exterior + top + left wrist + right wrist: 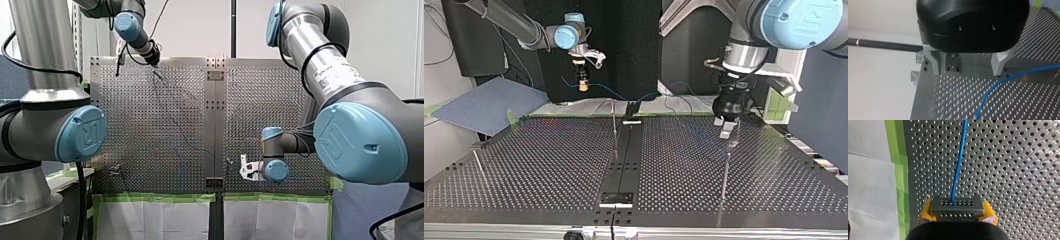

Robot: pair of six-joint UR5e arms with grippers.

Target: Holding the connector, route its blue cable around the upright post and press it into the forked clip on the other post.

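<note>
In the right wrist view my right gripper has its yellow pads shut on a grey connector. A blue cable leaves the connector and runs ahead over the perforated table. In the top view this gripper hangs above the table's far edge with the connector pointing down. My left gripper, black with metal fingers, stands open just behind a thin post with a small pale top. In the left wrist view its fingers are wide apart with nothing between them, and the blue cable lies on the table under them.
A second thin upright post stands near the table's middle seam, and a third at the top view's left. Green tape and white sheets border the table's edge by my right gripper. A black rod stands beyond the table's edge near the middle seam.
</note>
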